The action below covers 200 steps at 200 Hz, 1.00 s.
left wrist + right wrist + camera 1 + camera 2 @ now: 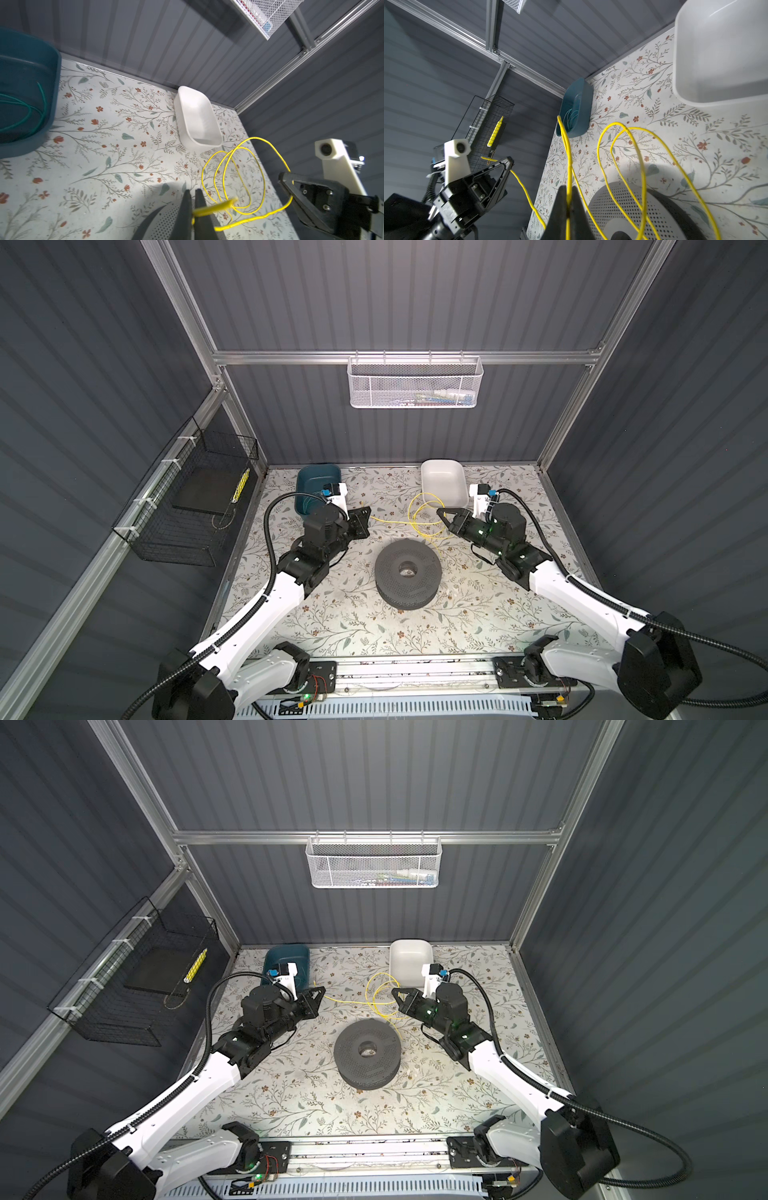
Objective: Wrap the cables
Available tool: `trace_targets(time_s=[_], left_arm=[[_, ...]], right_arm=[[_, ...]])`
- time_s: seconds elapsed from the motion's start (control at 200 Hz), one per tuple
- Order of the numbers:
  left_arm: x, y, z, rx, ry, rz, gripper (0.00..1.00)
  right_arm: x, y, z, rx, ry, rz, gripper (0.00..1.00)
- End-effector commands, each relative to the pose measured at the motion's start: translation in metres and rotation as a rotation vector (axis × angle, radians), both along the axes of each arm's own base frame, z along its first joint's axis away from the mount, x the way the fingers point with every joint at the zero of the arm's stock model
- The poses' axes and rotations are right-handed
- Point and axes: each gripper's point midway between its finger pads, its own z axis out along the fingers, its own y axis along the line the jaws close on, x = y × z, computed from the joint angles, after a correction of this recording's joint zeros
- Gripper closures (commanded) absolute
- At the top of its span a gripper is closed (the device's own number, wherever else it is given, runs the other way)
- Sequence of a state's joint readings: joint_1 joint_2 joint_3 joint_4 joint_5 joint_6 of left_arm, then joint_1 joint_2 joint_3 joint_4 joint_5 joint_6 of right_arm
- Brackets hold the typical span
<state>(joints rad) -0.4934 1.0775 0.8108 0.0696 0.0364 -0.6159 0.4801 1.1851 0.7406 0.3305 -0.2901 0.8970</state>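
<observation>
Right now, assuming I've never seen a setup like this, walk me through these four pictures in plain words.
A robot's left arm and right arm reach over a flowered table. Two pictures look down from overhead; the other two come from a camera on each wrist. On the table lie a dark perforated spool, a white tub and a teal tub holding a green wire. The left gripper and the right gripper are each pinched shut on the yellow cable, which runs between them and makes loose loops by the right one.

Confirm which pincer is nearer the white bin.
Right. Right pincer sits just in front of the white bin; left pincer is farther left, near the teal bin. Both grip the yellow cable.
</observation>
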Motion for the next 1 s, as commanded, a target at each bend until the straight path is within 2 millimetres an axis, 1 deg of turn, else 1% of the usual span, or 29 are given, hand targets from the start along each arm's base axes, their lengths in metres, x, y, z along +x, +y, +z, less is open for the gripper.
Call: trace_targets(time_s=[0.0,0.04,0.065,0.08,0.16,0.195,0.225,0.245,0.265,0.295,0.315,0.325,0.365,0.41,0.475,0.565,0.655,0.705,0.755,0.805,0.84,0.92,0.925,0.935,0.995], left_arm=[[0.012,0.038,-0.012,-0.039,0.038,0.141,0.69],[0.012,0.036,-0.012,-0.023,0.036,0.127,0.67],[0.012,0.037,-0.009,-0.002,0.031,0.122,0.63],[0.012,0.037,-0.007,0.012,0.026,0.119,0.59],[0.009,0.043,0.009,0.108,-0.005,0.113,0.35],[0.007,0.048,0.018,0.154,-0.018,0.121,0.29],[0.005,0.050,0.024,0.196,-0.026,0.112,0.29],[0.003,0.047,0.029,0.217,-0.039,0.086,0.31],[0.001,0.042,0.033,0.243,-0.052,0.044,0.34],[0.000,0.035,0.038,0.275,-0.052,-0.007,0.41],[-0.002,0.030,0.038,0.303,-0.034,-0.039,0.45],[-0.003,0.026,0.034,0.323,-0.018,-0.058,0.46],[-0.011,0.004,0.029,0.426,-0.008,-0.149,0.44],[-0.020,-0.020,0.021,0.575,-0.029,-0.197,0.42],[-0.042,-0.064,0.014,0.708,-0.088,-0.315,0.39],[-0.064,-0.113,0.009,0.773,-0.172,-0.432,0.37],[-0.077,-0.152,0.004,0.824,-0.255,-0.516,0.34],[-0.082,-0.170,0.000,0.852,-0.287,-0.553,0.33],[-0.081,-0.181,-0.007,0.874,-0.299,-0.563,0.32],[-0.072,-0.186,-0.009,0.888,-0.319,-0.530,0.32],[-0.065,-0.186,-0.009,0.903,-0.339,-0.493,0.32],[-0.056,-0.182,-0.001,0.908,-0.387,-0.423,0.32],[-0.056,-0.182,-0.001,0.907,-0.391,-0.418,0.32],[-0.055,-0.181,0.001,0.903,-0.396,-0.412,0.32],[-0.056,-0.178,0.006,0.886,-0.427,-0.397,0.32]], right_arm=[[0.014,-0.030,0.003,-0.033,-0.021,-0.136,1.00],[0.015,-0.029,0.004,-0.034,-0.021,-0.130,1.00],[0.015,-0.028,0.005,-0.037,-0.022,-0.124,1.00],[0.015,-0.028,0.006,-0.038,-0.024,-0.122,1.00],[0.014,-0.027,0.010,-0.053,-0.031,-0.113,1.00],[0.014,-0.028,0.012,-0.062,-0.035,-0.114,1.00],[0.013,-0.029,0.013,-0.073,-0.037,-0.116,1.00],[0.013,-0.029,0.014,-0.081,-0.035,-0.115,1.00],[0.012,-0.030,0.014,-0.091,-0.034,-0.114,1.00],[0.012,-0.030,0.014,-0.103,-0.029,-0.110,1.00],[0.011,-0.030,0.014,-0.110,-0.025,-0.108,1.00],[0.011,-0.030,0.014,-0.111,-0.025,-0.106,1.00],[0.011,-0.029,0.013,-0.117,-0.017,-0.101,1.00],[0.011,-0.029,0.011,-0.119,-0.007,-0.099,1.00],[0.011,-0.026,0.011,-0.113,0.004,-0.084,1.00],[0.009,-0.019,0.013,-0.090,0.018,-0.052,1.00],[0.005,-0.014,0.018,-0.071,0.020,-0.025,1.00],[0.002,-0.014,0.019,-0.069,0.021,-0.018,1.00],[-0.001,-0.014,0.021,-0.065,0.021,-0.013,1.00],[-0.004,-0.014,0.022,-0.061,0.023,-0.006,1.00],[-0.007,-0.013,0.022,-0.056,0.023,0.001,1.00],[-0.010,-0.011,0.015,-0.058,0.044,0.011,1.00],[-0.012,-0.012,0.019,-0.052,0.033,0.011,1.00],[-0.014,-0.013,0.022,-0.048,0.023,0.012,1.00],[-0.018,-0.013,0.020,-0.046,0.025,0.015,1.00]])
